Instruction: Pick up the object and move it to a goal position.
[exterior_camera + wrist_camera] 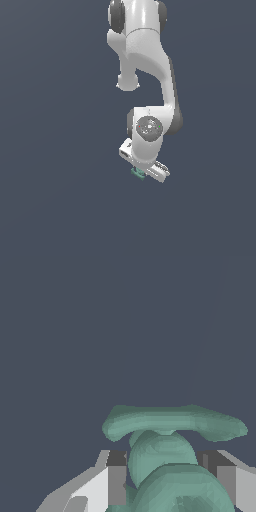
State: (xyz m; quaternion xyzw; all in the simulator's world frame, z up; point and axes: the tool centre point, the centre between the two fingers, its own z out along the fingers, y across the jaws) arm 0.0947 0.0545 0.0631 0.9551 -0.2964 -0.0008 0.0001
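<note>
Flat slate-grey backdrop, featureless. Gripper (141,175) low centre of exterior frame, white glossy fingers (102,487) clamped on either side of the object (165,456): teal-green, smooth, lumpy, with a curved bar on top. Arm (145,45) white, rounded, rising to upper centre.

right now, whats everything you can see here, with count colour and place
object: one, teal-green, lumpy with a long bar across one end, sitting between the pincer's fingers; in the exterior view it shows as a small teal bit under the pincer
ground: one, plain dark blue-grey, fills the background of both views
arm: one, white with dark joints, coming down from the top of the exterior view
pincer: one, white with dark grey pads, a finger on each side of the object, apparently closed on it
</note>
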